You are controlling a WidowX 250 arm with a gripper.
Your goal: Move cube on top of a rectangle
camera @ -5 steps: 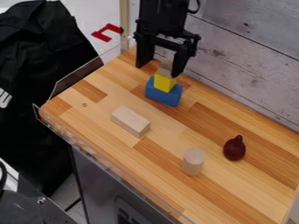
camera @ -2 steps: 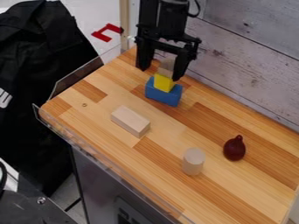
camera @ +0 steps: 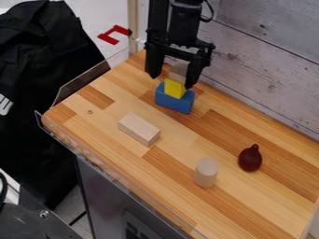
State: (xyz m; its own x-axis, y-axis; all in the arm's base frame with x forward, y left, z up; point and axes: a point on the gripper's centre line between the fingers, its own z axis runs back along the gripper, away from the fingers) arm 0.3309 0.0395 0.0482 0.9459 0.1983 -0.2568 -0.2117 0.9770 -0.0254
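Note:
At the top of the worktop, the gripper (camera: 172,80) hangs open around the upper part of a small stack. Its two fingers stand wide apart, with a gap on the left of the blocks; the right one is close beside them, and whether it touches cannot be told. The stack has a blue block (camera: 174,101) at the bottom, a yellow cube (camera: 174,88) on it and a plain wooden block (camera: 178,71) on top, partly behind the right finger. A pale wooden rectangular block (camera: 139,129) lies flat on the wood, nearer the camera and left of the stack.
A light wooden cylinder (camera: 206,172) stands upright toward the front, with a dark red pear-shaped object (camera: 250,158) to its right. A grey plank wall (camera: 261,70) rises behind the worktop (camera: 181,177). A clear rim (camera: 112,173) runs along the left front edge.
The gripper has come slightly lower around the stack, its fingertips now a little further down in the view. The blocks and the other objects have not visibly moved.

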